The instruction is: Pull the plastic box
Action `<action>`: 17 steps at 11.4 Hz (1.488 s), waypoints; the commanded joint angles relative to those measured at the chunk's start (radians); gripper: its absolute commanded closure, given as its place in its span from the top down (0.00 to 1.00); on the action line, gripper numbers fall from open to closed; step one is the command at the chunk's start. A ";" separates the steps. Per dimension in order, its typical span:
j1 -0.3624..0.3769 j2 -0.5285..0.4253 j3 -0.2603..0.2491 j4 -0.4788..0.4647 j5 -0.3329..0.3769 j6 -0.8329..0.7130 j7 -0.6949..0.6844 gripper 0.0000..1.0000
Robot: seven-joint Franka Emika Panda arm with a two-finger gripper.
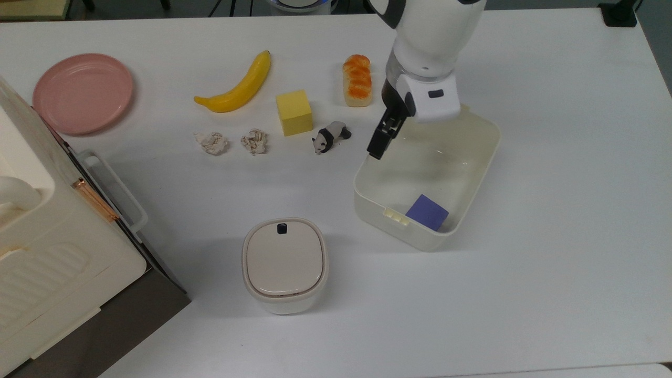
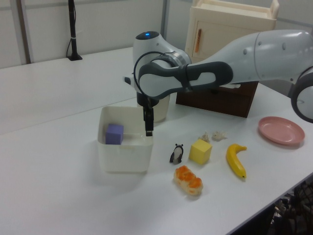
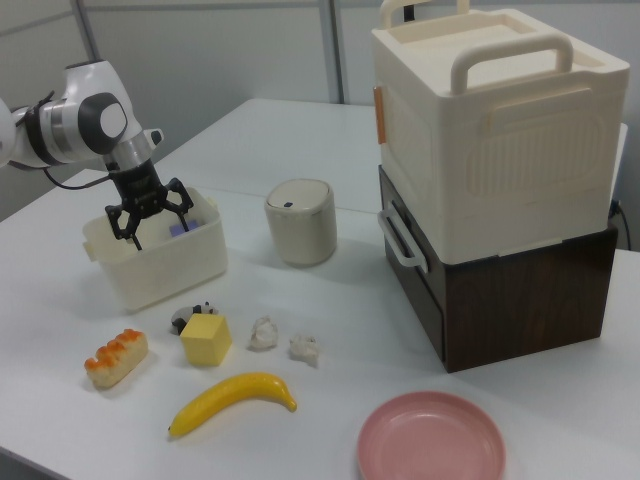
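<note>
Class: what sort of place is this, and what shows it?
Probably a robot lab: an arm works at a white table set with toy props, such as a banana and panda.

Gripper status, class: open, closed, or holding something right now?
Gripper: open, fingers spread apart, both inside the box; not clamped.

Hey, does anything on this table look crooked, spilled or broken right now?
Nothing is spilled or broken. The plastic box sits askew to the table's edges, with a purple cube in one corner. Two crumpled paper scraps lie loose near the yellow block.
</note>
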 commanded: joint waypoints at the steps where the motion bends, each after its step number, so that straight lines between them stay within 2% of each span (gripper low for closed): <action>1: -0.033 -0.055 0.001 -0.083 -0.016 -0.026 -0.019 1.00; 5: -0.070 -0.092 0.001 -0.155 -0.058 -0.027 -0.026 1.00; 8: -0.070 -0.115 0.003 -0.141 -0.049 -0.030 -0.005 1.00; 10: -0.057 -0.113 0.018 -0.074 -0.030 -0.019 0.181 1.00; 11: -0.059 -0.113 0.048 -0.010 0.018 -0.017 0.342 1.00; 12: -0.059 -0.113 0.053 0.053 0.083 -0.017 0.517 1.00; 13: -0.063 -0.127 0.052 0.077 0.112 -0.019 0.696 1.00; 15: -0.076 -0.220 -0.002 0.063 0.116 -0.093 1.108 1.00; 16: -0.076 -0.269 -0.052 0.061 0.100 -0.205 1.197 1.00; 17: -0.085 -0.325 -0.089 0.054 0.100 -0.290 1.114 1.00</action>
